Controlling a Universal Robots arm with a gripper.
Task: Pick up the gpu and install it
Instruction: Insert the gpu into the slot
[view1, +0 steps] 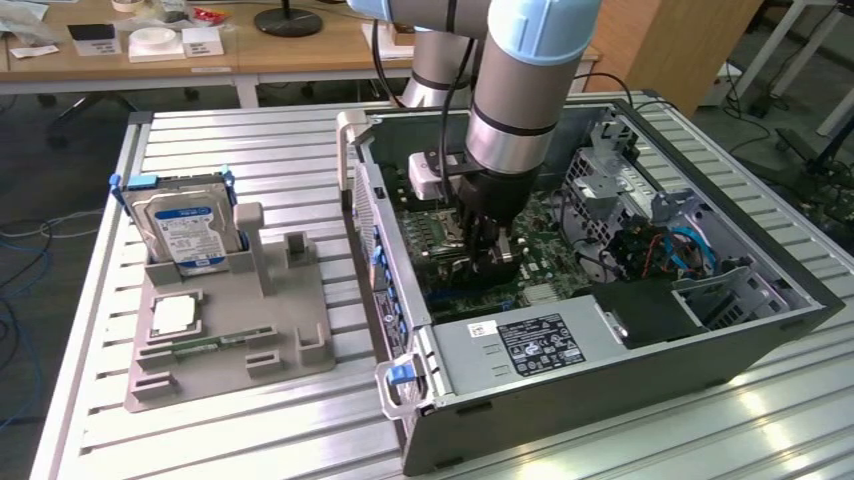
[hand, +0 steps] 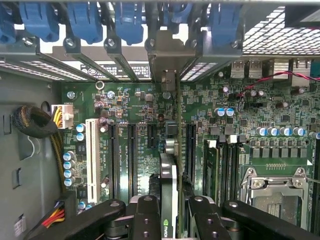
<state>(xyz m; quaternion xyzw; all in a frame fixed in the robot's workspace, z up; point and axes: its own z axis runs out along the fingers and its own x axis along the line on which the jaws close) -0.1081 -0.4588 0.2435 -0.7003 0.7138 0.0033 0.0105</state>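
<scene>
The gpu (hand: 168, 172) appears edge-on in the wrist view, a thin green card with a dark heatsink block. It stands upright over the motherboard (hand: 135, 100), between two long black expansion slots. Its silver end bracket (hand: 167, 55) sits against the case's rear slot openings. My gripper (hand: 174, 202) is shut on the card, one black finger (hand: 147, 210) on each side of it. In the exterior view my gripper (view1: 487, 262) reaches straight down into the open computer case (view1: 747, 330), low over the board.
Blue slot latches (hand: 85, 22) line the case's rear wall. A CPU socket (hand: 272, 195) and memory slots lie beside the card. A power supply (view1: 527, 345) fills the case's near end. On the exterior view's left a grey fixture (view1: 287, 350) holds a hard drive (view1: 187, 225).
</scene>
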